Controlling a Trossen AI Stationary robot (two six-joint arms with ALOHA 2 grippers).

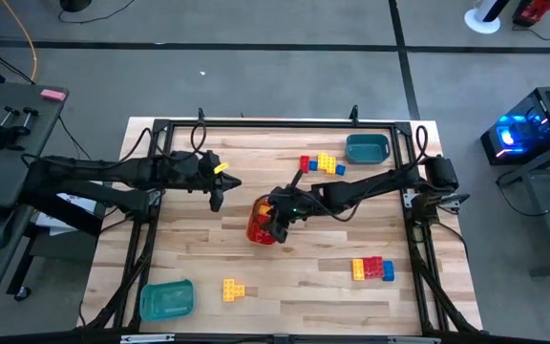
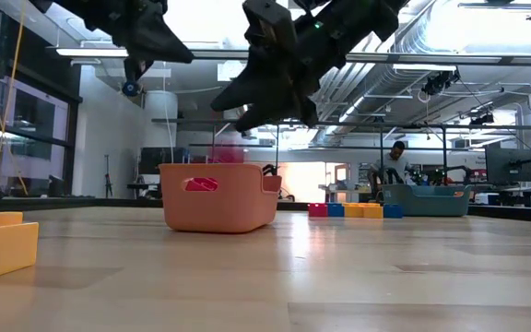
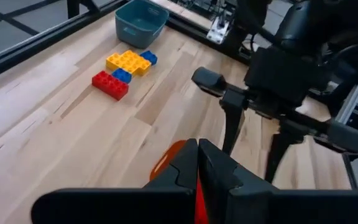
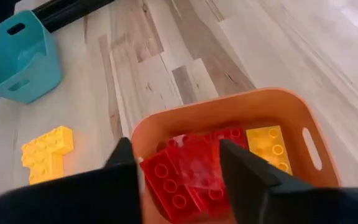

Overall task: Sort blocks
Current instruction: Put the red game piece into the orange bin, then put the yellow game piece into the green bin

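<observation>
My right gripper (image 4: 176, 152) hangs open over the orange tray (image 4: 291, 109), which stands mid-table and holds red blocks (image 4: 173, 186) and a yellow block (image 4: 267, 144). A blurred red block (image 2: 227, 152) shows in the air between that gripper (image 2: 247, 115) and the tray's rim (image 2: 215, 169). My left gripper (image 1: 216, 196) is shut and empty, held above the table just left of the tray; its shut fingers (image 3: 197, 168) point toward the right arm. More blocks lie loose on the table.
A teal tray (image 1: 367, 148) stands at the far right and another (image 1: 166, 299) at the near left. Red, yellow and blue blocks (image 1: 321, 164) lie beside the far tray, another mixed group (image 1: 372, 269) near right, a yellow block (image 1: 233, 290) near front.
</observation>
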